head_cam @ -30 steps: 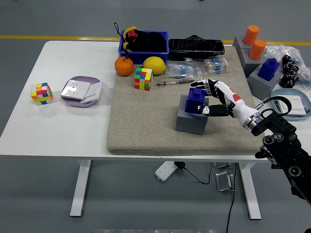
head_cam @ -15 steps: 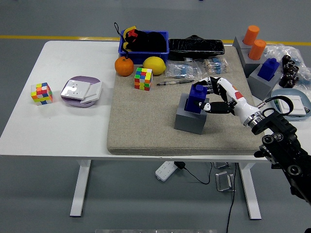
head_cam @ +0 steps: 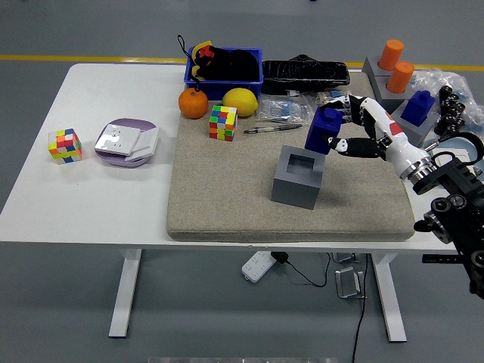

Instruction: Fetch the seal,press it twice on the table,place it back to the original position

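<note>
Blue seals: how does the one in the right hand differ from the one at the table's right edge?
The held seal is lifted clear of its grey holder, whose socket shows empty; the far seal sits in its own grey block. The held seal is gripped by the right hand and tilted; the far seal stands upright, untouched. Both are dark blue with a knob on top.

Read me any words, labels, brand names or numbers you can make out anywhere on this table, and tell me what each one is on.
No text can be read in this view.
The plastic bags behind the pen show blue markings, too small and blurred to read.
The white box on the lilac plate has a pale mark, too blurred to read.
The blue seal in the right hand shows no lettering.
</note>
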Robot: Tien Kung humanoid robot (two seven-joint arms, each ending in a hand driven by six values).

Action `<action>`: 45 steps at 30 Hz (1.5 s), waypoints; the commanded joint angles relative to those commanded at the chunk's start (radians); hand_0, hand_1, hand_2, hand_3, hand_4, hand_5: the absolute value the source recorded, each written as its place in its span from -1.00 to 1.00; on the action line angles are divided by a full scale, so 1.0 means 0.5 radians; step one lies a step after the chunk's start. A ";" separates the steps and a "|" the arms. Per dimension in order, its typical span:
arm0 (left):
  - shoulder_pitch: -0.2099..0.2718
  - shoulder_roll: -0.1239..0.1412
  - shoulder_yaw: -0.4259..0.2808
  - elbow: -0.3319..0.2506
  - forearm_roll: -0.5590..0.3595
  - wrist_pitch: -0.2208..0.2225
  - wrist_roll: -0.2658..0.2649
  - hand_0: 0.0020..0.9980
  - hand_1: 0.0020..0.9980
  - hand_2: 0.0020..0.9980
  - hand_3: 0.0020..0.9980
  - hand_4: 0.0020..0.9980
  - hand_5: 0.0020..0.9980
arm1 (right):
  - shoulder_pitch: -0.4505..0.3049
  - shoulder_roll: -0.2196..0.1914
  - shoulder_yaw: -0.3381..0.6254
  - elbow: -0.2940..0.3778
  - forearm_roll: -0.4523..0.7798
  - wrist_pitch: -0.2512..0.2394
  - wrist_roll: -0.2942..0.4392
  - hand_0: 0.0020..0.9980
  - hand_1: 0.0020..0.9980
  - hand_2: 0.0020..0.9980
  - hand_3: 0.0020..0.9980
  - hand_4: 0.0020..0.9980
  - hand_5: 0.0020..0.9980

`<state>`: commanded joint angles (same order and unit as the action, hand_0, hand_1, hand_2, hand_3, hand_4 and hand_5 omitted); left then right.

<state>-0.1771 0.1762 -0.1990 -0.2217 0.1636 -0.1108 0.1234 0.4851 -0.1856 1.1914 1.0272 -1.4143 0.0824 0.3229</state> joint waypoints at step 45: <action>0.000 -0.021 -0.021 -0.002 0.024 -0.007 -0.003 0.63 0.63 0.58 0.68 0.60 -0.17 | -0.077 0.035 -0.079 -0.746 -0.110 -0.226 0.316 0.04 -0.23 -0.23 -0.15 0.25 -1.00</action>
<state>-0.1772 0.1656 -0.2097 -0.2225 0.1755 -0.1144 0.1219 0.4467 -0.1680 1.1520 0.6544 -1.4691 -0.0307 0.4808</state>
